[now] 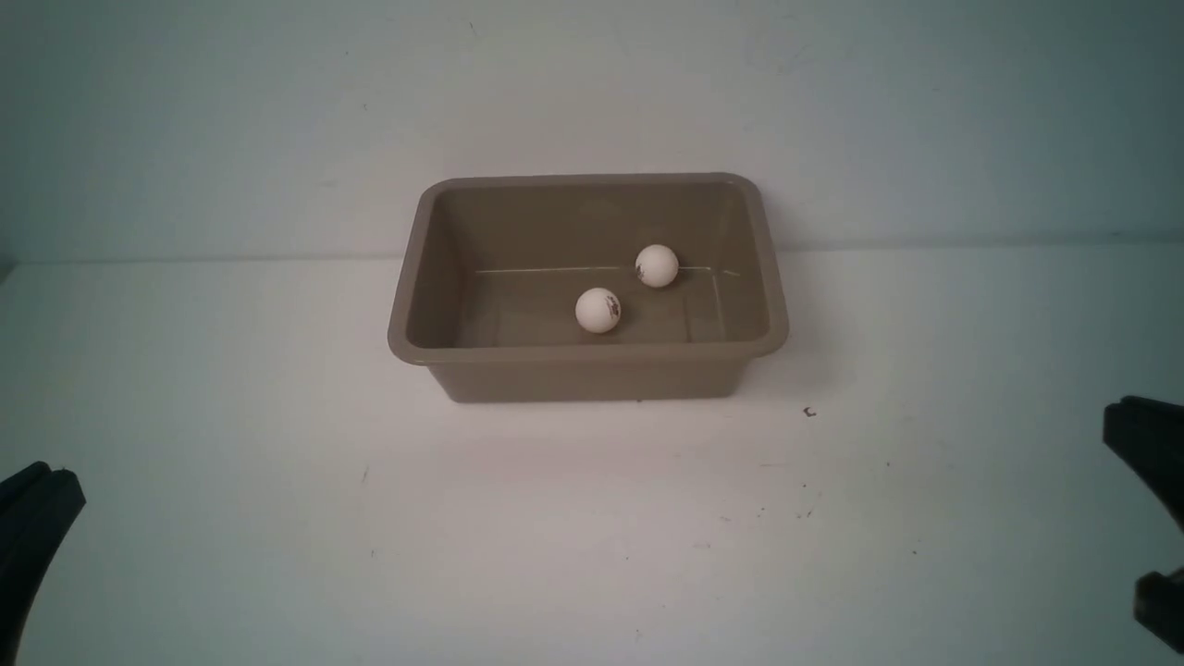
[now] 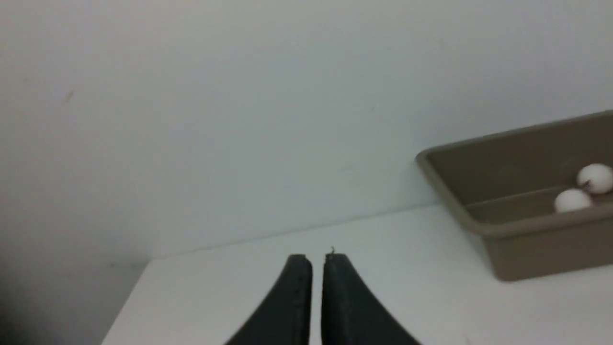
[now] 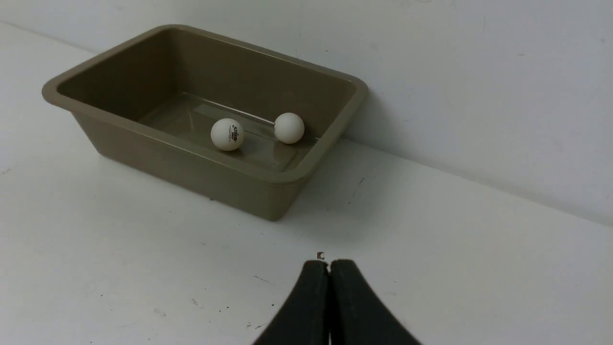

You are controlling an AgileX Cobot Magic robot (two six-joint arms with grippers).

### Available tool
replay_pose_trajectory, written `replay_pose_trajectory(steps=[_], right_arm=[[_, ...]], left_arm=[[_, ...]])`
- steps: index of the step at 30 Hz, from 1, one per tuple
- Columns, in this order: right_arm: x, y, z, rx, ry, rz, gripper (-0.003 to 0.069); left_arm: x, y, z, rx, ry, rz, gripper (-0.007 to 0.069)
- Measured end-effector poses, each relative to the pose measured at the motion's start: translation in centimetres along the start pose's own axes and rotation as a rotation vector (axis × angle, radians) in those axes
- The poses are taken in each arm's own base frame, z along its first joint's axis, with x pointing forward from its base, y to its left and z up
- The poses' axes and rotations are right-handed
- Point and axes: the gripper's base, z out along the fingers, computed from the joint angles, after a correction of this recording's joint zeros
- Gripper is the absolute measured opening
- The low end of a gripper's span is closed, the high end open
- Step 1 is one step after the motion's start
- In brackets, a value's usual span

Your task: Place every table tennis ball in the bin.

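The taupe-brown bin (image 1: 592, 375) stands at the back middle of the white table, against the wall. Both white table tennis balls lie on its floor: one nearer the front (image 1: 598, 310), one further back and to the right (image 1: 657, 265). The bin (image 3: 191, 165) and both balls (image 3: 227, 134) (image 3: 289, 128) also show in the right wrist view, and in the left wrist view (image 2: 527, 249) (image 2: 573, 200) (image 2: 595, 178). My left gripper (image 2: 318, 258) is shut and empty, high at the front left (image 1: 37, 481). My right gripper (image 3: 329, 262) is shut and empty, at the front right edge (image 1: 1142, 430).
The white wall rises right behind the bin. A small dark speck (image 1: 809, 413) lies on the table right of the bin. The table's left edge (image 2: 129, 297) shows in the left wrist view.
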Motion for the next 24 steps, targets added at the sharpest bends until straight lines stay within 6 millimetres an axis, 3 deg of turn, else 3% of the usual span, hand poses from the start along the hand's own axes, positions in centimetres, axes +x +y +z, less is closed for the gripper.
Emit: replay_pose_trajectory(steps=[7, 24], right_arm=[[0.0, 0.0, 0.0, 0.000, 0.002, 0.000, -0.0010], [0.3, 0.0, 0.0, -0.002, 0.033, 0.000, -0.0010]], left_arm=[[4.8, -0.6, 0.7, -0.022, 0.138, -0.008, 0.0020], [5.6, -0.6, 0.6, -0.033, 0.195, -0.043, 0.0020]])
